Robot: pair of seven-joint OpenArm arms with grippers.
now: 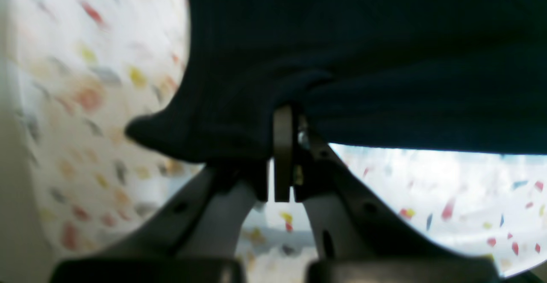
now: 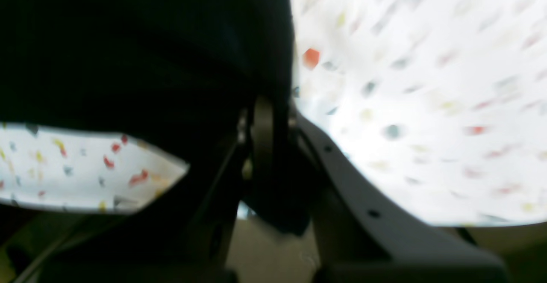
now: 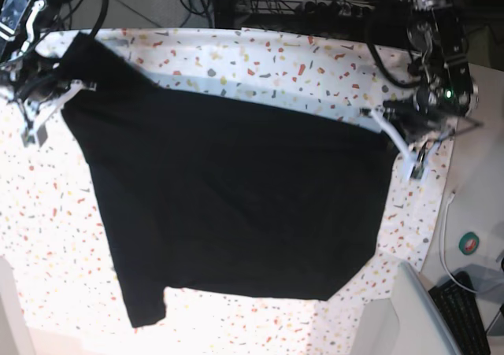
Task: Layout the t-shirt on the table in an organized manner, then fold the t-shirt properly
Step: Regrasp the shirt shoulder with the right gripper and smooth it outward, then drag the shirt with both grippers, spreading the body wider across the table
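Note:
The black t-shirt (image 3: pixel 236 197) is stretched wide over the speckled white table (image 3: pixel 276 64), plain side up, with one sleeve toward the near left. My left gripper (image 3: pixel 391 131) at the shirt's right edge is shut on the t-shirt; in the left wrist view its fingertips (image 1: pixel 285 118) pinch a fold of the dark cloth (image 1: pixel 363 60). My right gripper (image 3: pixel 69 90) is at the shirt's far left corner. In the right wrist view its fingers (image 2: pixel 263 120) stand together, with black fabric (image 2: pixel 141 52) bunched around them.
A grey box (image 3: pixel 402 316), a keyboard (image 3: pixel 472 316), a tape roll (image 3: pixel 470 243) and a white cable (image 3: pixel 446 237) lie beyond the table's right edge. Cables and equipment (image 3: pixel 315 1) crowd the far edge.

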